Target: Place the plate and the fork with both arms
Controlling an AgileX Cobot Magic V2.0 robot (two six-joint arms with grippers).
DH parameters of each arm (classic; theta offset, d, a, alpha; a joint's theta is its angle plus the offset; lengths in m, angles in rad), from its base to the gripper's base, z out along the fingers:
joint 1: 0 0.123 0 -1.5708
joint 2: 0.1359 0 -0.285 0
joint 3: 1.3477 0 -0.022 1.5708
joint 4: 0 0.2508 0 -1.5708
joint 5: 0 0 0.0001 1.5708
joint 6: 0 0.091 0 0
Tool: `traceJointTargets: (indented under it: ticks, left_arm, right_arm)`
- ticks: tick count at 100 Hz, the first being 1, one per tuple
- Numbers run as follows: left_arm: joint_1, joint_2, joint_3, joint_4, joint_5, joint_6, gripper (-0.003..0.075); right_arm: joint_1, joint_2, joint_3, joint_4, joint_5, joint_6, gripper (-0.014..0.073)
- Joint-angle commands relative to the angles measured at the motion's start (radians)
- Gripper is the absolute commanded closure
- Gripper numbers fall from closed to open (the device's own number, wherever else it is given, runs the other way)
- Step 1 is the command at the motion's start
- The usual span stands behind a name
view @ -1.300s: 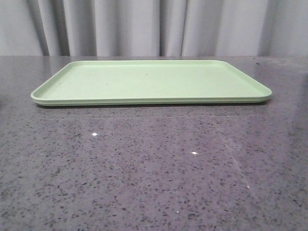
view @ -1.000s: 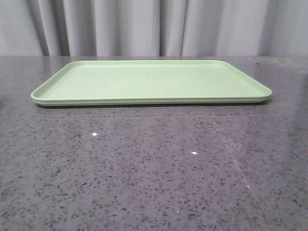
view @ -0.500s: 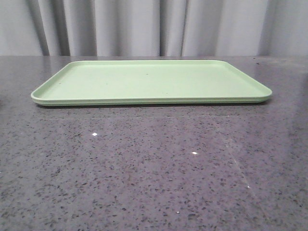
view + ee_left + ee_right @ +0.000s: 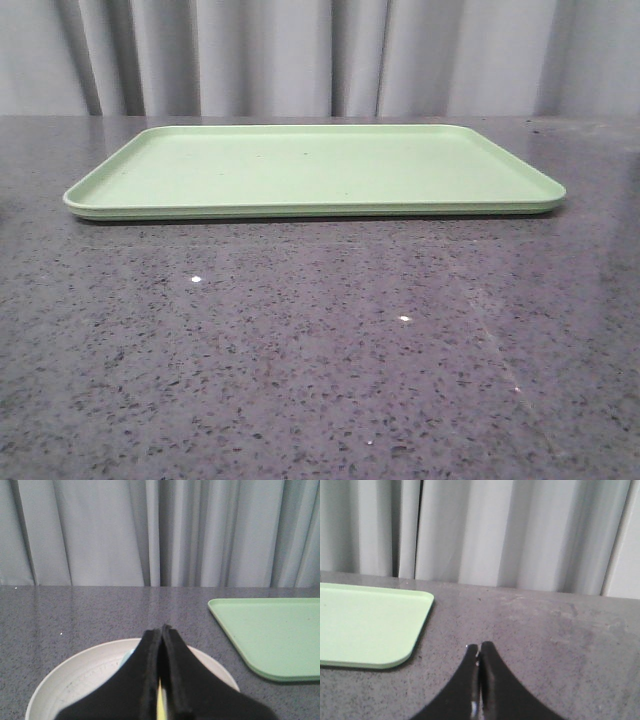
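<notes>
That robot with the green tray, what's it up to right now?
The green tray sits bare on the dark speckled table, with neither arm in the front view. The left gripper is over the white plate, jaws closed on a thin yellow piece, apparently the fork, with the plate lying off the tray's corner. The right gripper is over bare table beside the tray's other end, jaws together and apparently empty. Nothing has been placed yet.

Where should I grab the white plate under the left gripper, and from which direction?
Grip the plate by its raised rim, one finger inside and one outside, coming down from above; it looks shallow and flat on the table, so a sideways pinch has little to catch. The left gripper is closed over it, with something yellow showing between its fingers, so open it first.
</notes>
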Motion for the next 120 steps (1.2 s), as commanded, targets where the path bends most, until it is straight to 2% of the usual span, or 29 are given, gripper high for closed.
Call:
traceJointTargets:
  ticks: [1, 10, 37, 61, 82, 120]
  left_arm:
    - [-0.006, 0.058, -0.117, -0.024, 0.053, -0.012, 0.0741]
    - [-0.006, 0.133, -0.225, -0.024, 0.189, -0.012, 0.0741]
    - [-0.006, 0.385, -0.517, -0.039, 0.469, -0.012, 0.0741]
    - [-0.006, 0.523, -0.609, -0.086, 0.618, -0.012, 0.0741]
    - [-0.006, 0.557, -0.609, -0.192, 0.669, -0.012, 0.0741]
    - [-0.006, 0.559, -0.609, -0.196, 0.660, -0.012, 0.0740]
  right_arm:
    - [-0.006, 0.024, -0.113, 0.000, 0.010, -0.003, 0.0703]
    - [-0.006, 0.076, -0.200, 0.011, 0.096, -0.003, 0.0703]
    - [-0.006, 0.327, -0.462, 0.068, 0.387, -0.003, 0.0703]
    - [-0.006, 0.524, -0.637, 0.102, 0.638, -0.003, 0.0703]
    - [-0.006, 0.588, -0.649, 0.102, 0.651, -0.003, 0.0703]
    - [-0.006, 0.590, -0.648, 0.102, 0.646, -0.003, 0.0702]
